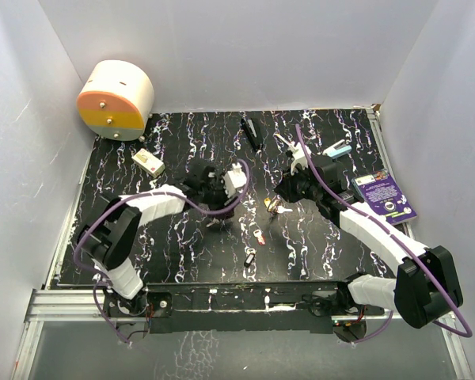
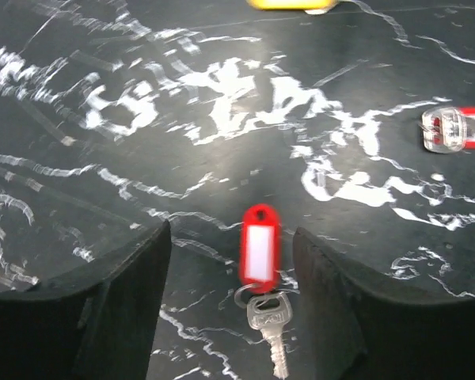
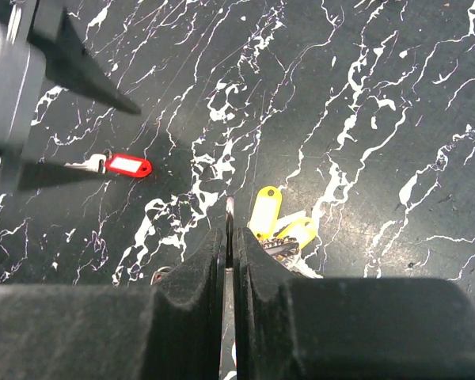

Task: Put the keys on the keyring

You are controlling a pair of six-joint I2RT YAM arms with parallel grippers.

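Observation:
A silver key on a red tag (image 2: 259,249) lies flat on the black marbled mat, framed between the fingers of my left gripper (image 2: 229,233). Those fingers stand apart and touch nothing. The top view shows this red-tagged key (image 1: 259,235) mostly hidden under the left gripper (image 1: 216,218). My right gripper (image 3: 229,229) is shut on the thin metal keyring (image 3: 229,207), seen edge-on between the pads. Two yellow-tagged keys (image 3: 265,210) hang bunched at its right side. From above, the right gripper (image 1: 281,202) and yellow keys (image 1: 271,206) sit mid-mat. The red-tagged key (image 3: 127,165) also shows at the left in the right wrist view.
Another red-and-clear tag (image 2: 451,129) lies to the right in the left wrist view. A black-tagged key (image 1: 250,258) lies near the front. A cream-and-orange drum (image 1: 115,99), a white box (image 1: 148,162), a black bar (image 1: 252,133) and a purple card (image 1: 386,198) ring the mat.

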